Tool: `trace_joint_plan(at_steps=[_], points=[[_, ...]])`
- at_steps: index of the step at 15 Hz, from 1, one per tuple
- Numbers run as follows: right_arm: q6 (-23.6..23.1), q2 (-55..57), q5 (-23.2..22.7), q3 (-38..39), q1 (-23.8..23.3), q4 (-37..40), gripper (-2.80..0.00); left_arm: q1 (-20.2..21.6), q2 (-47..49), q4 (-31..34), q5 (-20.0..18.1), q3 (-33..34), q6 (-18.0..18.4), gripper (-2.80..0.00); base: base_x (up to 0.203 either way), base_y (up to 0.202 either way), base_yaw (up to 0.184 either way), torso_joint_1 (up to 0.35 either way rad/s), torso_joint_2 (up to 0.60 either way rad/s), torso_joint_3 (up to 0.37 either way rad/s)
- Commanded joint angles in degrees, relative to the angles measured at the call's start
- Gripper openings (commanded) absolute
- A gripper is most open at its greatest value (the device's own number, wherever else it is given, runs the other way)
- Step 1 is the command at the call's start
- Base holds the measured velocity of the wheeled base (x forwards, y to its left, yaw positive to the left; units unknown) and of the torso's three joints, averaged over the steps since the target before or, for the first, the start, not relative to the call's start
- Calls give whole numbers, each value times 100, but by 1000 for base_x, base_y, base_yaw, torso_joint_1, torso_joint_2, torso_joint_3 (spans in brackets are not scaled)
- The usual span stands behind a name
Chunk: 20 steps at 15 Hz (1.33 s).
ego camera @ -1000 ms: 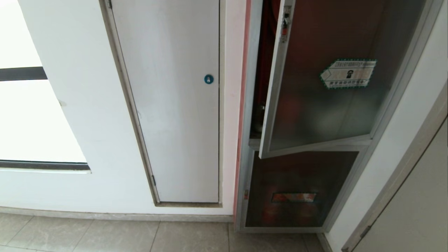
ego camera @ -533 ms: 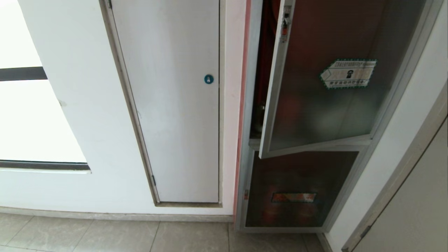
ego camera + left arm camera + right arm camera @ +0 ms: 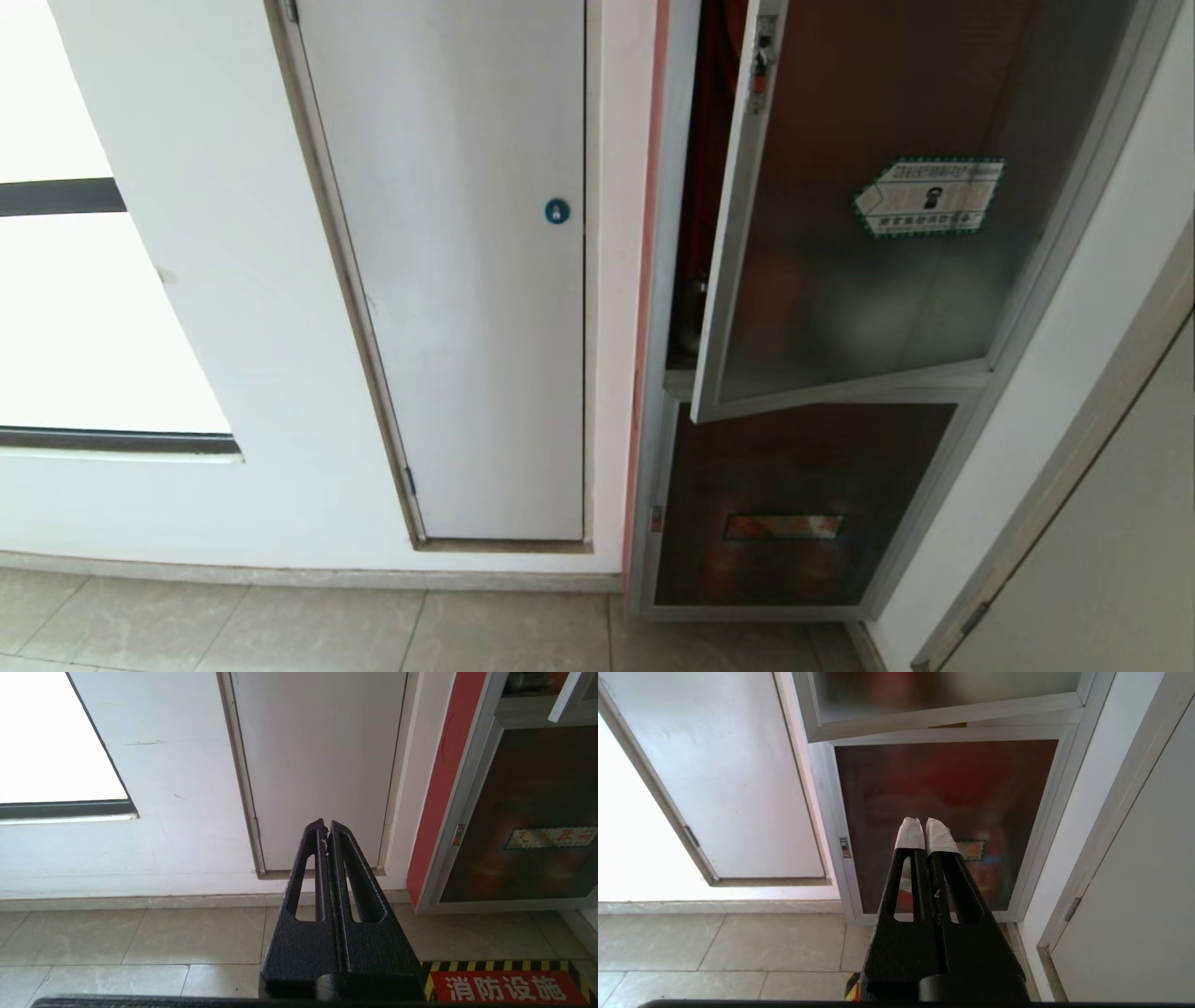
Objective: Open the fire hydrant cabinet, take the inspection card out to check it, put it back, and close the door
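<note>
Fire hydrant cabinet (image 3: 667, 308) is standing ahead of both grippers, and its door (image 3: 868, 233) is hanging ajar, swung out from the silver frame so that a narrow strip of red interior is showing along the latch edge. A green-bordered sticker (image 3: 929, 196) is sitting on the dark glass, and a small red latch (image 3: 761, 61) is showing near the door's upper edge. Below the door, the smaller lower glass pane (image 3: 803, 504) is lying flush in its frame. No inspection card is showing in any view.

Left gripper (image 3: 327, 828) is hanging low over the tiled floor (image 3: 140, 938) with its fingers pressed together and empty, pointing at the foot of the plain white panel (image 3: 317, 765); the cabinet is off to its right. Right gripper (image 3: 925, 826), its white-wrapped fingertips (image 3: 909, 833) clenched together on nothing, is pointing at the lower glass pane, with the open door's bottom edge above and beyond it, well apart. Neither arm is appearing in the head view.
</note>
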State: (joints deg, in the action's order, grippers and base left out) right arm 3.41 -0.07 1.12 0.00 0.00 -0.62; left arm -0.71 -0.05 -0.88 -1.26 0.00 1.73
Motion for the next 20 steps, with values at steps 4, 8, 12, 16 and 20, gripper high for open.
trace_joint_plan(at_steps=[4, 8, 12, 16, 20], points=[[1, 7, 2, 18, 0, 1, -280, 0, 5, -1, 3, 70, -6, -280, 22, 0, -2, 0, -2, 1], [1, 7, 2, 18, 0, -7, -280, 0, 5, -1, 3, 70, -6, -280, 190, 0, 0, 8, 1, 2], [1, 7, 2, 18, 0, -8, -280, 0, 5, -4, 3, 70, -6, -280, 195, 0, 0, 3, 5, 2], [1, 7, 2, 18, 0, 1, -280, 0, 5, -9, 3, 70, -6, -280, 195, 0, 1, 3, 4, 4], [1, 7, 2, 18, 0, -8, -280, 0, 5, -9, 3, 70, -15, -280, 196, 0, 0, 7, 2, 4]])
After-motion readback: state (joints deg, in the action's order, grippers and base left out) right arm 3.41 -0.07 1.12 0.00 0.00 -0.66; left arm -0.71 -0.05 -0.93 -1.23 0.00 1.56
